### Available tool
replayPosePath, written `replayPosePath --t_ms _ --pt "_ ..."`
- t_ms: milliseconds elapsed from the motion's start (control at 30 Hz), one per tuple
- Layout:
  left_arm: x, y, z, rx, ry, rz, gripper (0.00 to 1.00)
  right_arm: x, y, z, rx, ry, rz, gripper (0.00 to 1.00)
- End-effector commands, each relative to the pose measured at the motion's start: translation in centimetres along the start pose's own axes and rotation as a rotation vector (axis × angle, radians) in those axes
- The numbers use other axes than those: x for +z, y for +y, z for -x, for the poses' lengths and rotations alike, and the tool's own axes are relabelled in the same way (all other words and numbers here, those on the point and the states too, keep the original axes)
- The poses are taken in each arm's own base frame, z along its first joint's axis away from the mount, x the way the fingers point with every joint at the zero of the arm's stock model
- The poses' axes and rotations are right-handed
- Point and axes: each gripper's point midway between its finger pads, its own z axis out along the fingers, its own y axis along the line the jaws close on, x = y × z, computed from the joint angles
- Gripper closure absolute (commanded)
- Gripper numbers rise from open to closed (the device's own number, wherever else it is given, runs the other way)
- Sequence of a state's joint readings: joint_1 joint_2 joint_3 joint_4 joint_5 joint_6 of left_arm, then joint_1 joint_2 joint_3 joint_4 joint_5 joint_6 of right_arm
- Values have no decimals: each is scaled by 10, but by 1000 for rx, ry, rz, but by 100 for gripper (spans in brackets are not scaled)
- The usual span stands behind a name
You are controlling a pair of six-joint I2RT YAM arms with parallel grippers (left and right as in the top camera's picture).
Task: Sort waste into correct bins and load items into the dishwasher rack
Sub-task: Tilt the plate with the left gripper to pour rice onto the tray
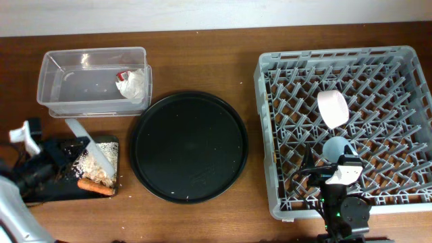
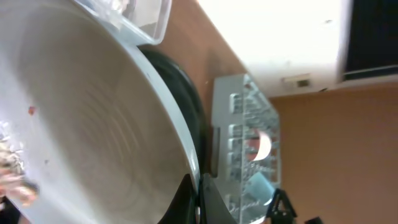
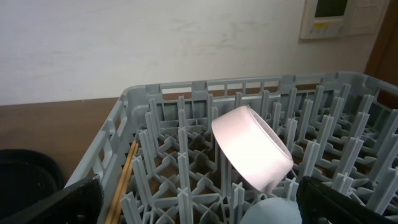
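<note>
Left gripper (image 2: 198, 198) is clamping the plate (image 2: 93, 124) by its rim, frame bottom; it's looking stiff, slick, breakable. Right gripper (image 3: 199, 208) is gaping, fingers apart.

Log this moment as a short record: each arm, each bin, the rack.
left gripper: jaws shut on the plate, held tilted over the black tray
right gripper: jaws open, holding nothing, at the rack's near side
clear tub: paper napkin, red wrapper
black tray: rice leftovers, orange carrot piece
dishwasher rack: white bowl, light-blue cup, chopsticks
round black tray: between tub and rack
</note>
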State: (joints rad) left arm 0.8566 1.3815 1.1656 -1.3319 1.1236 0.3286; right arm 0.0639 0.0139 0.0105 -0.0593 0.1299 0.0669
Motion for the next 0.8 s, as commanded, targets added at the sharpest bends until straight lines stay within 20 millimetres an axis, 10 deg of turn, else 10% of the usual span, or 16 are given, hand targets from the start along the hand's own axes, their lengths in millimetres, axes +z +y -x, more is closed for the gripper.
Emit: replayPosePath --t_ms 0,767 --pt "-14 -12 0 87 -124 -149 100 0 -2 -3 -4 6 -7 2" --pt "-24 -7 12 193 -196 -139 100 0 -2 -3 -4 6 -7 2"
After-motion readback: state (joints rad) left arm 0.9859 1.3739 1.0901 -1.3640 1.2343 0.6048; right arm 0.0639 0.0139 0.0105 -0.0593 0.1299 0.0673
